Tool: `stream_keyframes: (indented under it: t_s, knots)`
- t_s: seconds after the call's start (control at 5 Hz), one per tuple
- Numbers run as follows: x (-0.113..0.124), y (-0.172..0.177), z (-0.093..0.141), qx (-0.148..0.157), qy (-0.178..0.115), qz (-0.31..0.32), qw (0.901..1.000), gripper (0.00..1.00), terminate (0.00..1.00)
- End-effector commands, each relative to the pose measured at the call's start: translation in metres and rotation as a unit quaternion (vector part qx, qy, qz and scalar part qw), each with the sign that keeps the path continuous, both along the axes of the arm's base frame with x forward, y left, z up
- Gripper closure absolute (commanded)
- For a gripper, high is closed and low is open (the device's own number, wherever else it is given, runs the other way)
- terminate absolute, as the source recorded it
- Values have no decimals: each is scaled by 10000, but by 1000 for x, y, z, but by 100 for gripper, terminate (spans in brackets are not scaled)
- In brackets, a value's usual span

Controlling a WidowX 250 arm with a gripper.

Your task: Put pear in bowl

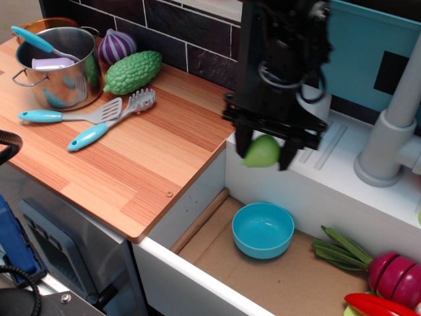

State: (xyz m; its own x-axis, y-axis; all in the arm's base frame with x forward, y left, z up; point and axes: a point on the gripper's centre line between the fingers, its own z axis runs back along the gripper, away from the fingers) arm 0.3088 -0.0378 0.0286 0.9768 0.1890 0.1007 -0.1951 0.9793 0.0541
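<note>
My black gripper (264,152) is shut on the light-green pear (261,151) and holds it in the air, past the right edge of the wooden counter (131,164). The light-blue bowl (263,229) sits empty on the cardboard floor of the sink, below the pear and apart from it. The pear's smooth rounded body shows between the two black fingers (242,145).
A steel pot (58,66), a bumpy green gourd (132,71), a purple onion (116,46) and two teal-handled utensils (99,131) lie on the counter. A white drainboard (329,158) with a grey faucet (395,131) is on the right. Toy vegetables (388,276) lie in the sink's right corner.
</note>
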Motion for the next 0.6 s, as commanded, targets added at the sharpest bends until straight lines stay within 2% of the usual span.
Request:
stream_keyframes:
  t_s: [0.0,0.2,0.4]
  knots:
    - [4,1,10,-156,-331,-85,9993,0,0]
    - [4,1,10,-156,-331,-85,9993,0,0]
    - [4,1,10,-156,-331,-85,9993,0,100]
